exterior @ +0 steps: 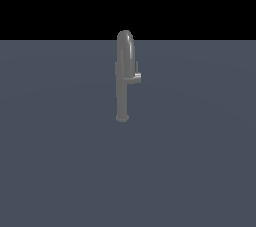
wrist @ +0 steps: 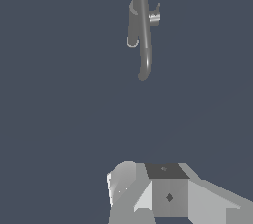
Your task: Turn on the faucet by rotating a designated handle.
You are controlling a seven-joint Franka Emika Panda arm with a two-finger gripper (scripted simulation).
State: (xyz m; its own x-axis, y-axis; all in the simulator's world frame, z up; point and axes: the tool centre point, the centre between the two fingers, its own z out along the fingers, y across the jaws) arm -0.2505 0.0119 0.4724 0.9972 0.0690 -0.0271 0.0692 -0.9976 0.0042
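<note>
The faucet (exterior: 124, 81) is a tall slim grey pipe with an arched top, standing upright on the flat blue-grey floor (exterior: 60, 161). Its handle (exterior: 136, 77), a short light-grey stub, sticks out of the pipe toward the exterior view's right at about mid height. In the wrist view the faucet (wrist: 143, 30) appears foreshortened and far off, its handle (wrist: 154, 18) beside the pipe. Only part of my gripper (wrist: 148, 191) shows, as grey blocks at the picture's edge, well apart from the faucet. Nothing is between the fingers that I can see. The arm does not appear in the exterior view.
The blue-grey floor (wrist: 59, 94) stretches on all sides of the faucet. Beyond its far edge there is black background (exterior: 128, 1).
</note>
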